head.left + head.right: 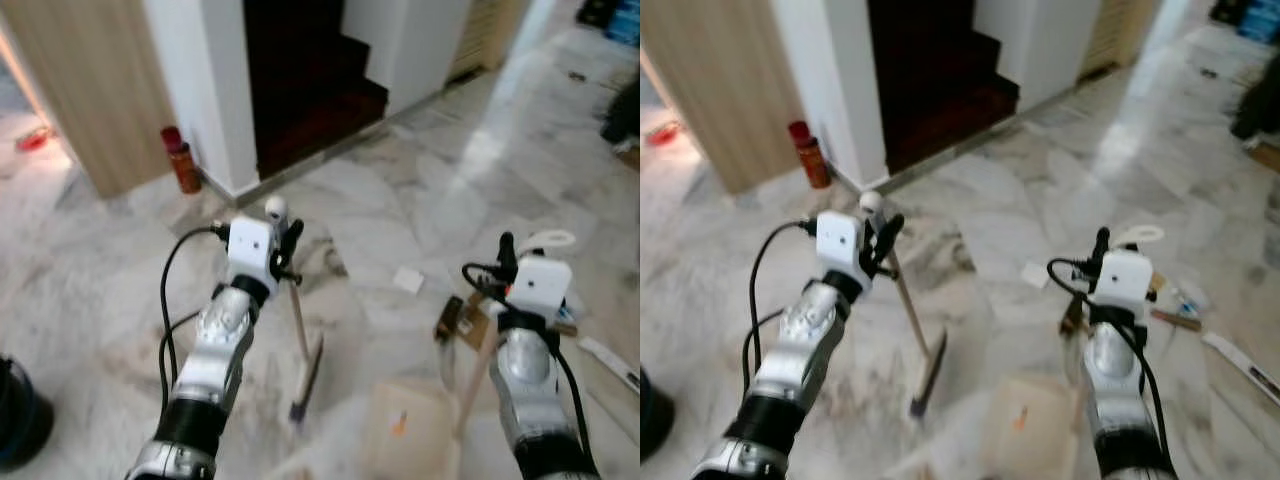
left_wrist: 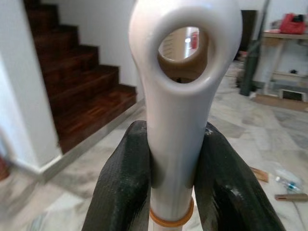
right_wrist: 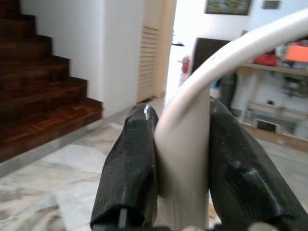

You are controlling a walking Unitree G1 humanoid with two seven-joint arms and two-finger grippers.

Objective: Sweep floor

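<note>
Marble floor (image 1: 400,200), pale and veined, spreads ahead of me toward a dark wooden staircase (image 1: 310,90) at the far side, flanked by white walls and a wood-panelled wall (image 1: 90,90) on the far left. I see my left gripper (image 2: 175,187) pinching the white top of the broom handle (image 2: 180,110) just below its hanging loop, both black fingers (image 2: 122,187) pressed against the plastic above an orange ring. From the head view the broom (image 1: 300,335) slants from that gripper down and toward me, its dark head (image 1: 305,385) touching the floor between my two arms. My right gripper (image 3: 180,159) is clamped on the cream handle of the dustpan (image 3: 185,144), whose loop curves away past the fingertips; in the head view that wooden-looking stick (image 1: 472,380) runs down from the right arm to a pale, blurred pan (image 1: 405,425) on the near floor. Scattered litter lies on the right side: a white scrap of paper (image 1: 408,279) between the arms and farther off, brown pieces (image 1: 452,320) just beside the right gripper, and a long white strip (image 1: 610,362) at the right edge. A red-capped canister (image 1: 181,160) stands against the white wall corner on the far left, and a dark round object (image 1: 20,415) sits at the near left edge.
</note>
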